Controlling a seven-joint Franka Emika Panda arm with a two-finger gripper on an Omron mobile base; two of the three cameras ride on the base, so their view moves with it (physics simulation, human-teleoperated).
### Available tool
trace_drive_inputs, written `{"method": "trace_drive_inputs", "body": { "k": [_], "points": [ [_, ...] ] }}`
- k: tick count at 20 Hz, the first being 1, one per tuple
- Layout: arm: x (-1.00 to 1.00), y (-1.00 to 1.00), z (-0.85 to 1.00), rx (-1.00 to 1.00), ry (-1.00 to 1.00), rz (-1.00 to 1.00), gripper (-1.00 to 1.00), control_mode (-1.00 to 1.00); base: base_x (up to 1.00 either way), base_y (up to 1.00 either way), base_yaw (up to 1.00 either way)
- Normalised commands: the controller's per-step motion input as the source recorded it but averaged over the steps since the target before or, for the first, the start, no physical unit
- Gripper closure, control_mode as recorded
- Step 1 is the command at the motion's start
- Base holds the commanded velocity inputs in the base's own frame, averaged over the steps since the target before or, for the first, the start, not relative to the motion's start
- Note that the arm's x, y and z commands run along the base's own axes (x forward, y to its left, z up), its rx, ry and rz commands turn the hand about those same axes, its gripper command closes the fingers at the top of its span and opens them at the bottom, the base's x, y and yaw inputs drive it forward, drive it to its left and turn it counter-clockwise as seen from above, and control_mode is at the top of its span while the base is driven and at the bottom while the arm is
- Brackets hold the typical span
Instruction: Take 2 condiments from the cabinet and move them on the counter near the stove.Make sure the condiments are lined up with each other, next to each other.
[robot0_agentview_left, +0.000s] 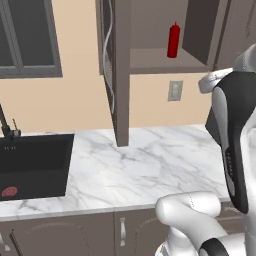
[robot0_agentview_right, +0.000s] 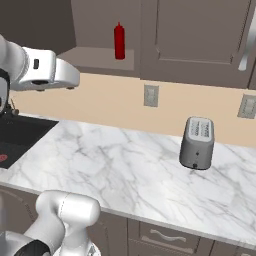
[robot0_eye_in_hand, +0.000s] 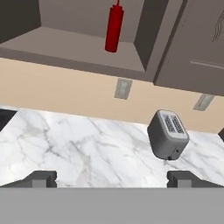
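Gripper (robot0_eye_in_hand: 112, 178) fully open, holding nothing — well short of the cabinet (robot0_eye_in_hand: 87, 48) | red squeeze bottle (robot0_eye_in_hand: 114, 29) upright on the open cabinet shelf, far side | risk: you reach high and tip it — slim, top-heavy

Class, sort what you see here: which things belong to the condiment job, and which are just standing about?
Belongs to the job:
red squeeze bottle, upright on the shelf
open cabinet
marble counter
claw, open and empty

Just standing about:
toaster
sink
wall sockets
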Motion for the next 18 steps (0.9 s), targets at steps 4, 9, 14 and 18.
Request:
{"method": "trace_drive_inputs", "body": {
  "k": [4,9,14,18],
  "points": [
    [0.75,0.00,0.00,0.01,-0.04,-0.02,-1.00,-1.00,0.00,0.00,0.00],
    [0.62,0.00,0.00,0.01,-0.08,0.00,-1.00,-1.00,0.00,0.00,0.00],
    [0.45,0.00,0.00,0.00,-0.18,0.00,-1.00,-1.00,0.00,0.00,0.00],
    [0.41,0.00,0.00,0.00,-0.18,0.00,-1.00,-1.00,0.00,0.00,0.00]
  ]
}}
